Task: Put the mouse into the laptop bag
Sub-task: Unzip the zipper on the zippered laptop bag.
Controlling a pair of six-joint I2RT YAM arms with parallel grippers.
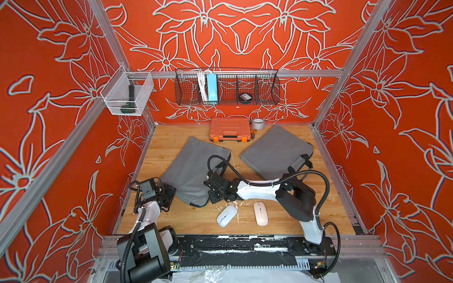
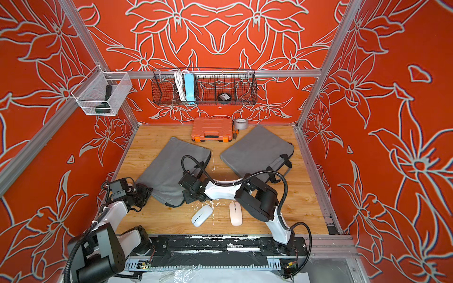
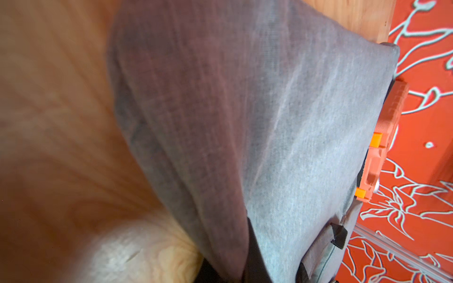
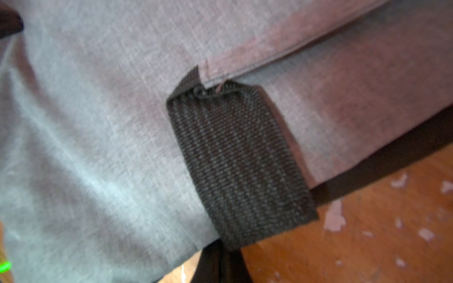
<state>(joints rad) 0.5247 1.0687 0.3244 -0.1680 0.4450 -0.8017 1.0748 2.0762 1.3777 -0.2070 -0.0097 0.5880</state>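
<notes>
Both top views are bright and evenly lit with soft shadows and colour fringing on the walls [image 1: 49, 171] toward the edges, while the left wrist view smears the near table [image 3: 61, 122] and the right wrist view leaves the laptop bag [image 4: 85, 147] slightly soft

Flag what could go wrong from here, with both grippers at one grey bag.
1. Both the left gripper and right gripper look shut on the grey fabric laptop bag; freeing one to fetch a mouse may let the held edge drop.
2. The white oval plastic mouse lies close beside the right gripper; a swing could knock it away.
3. A thin fabric pinch could slip.
</notes>
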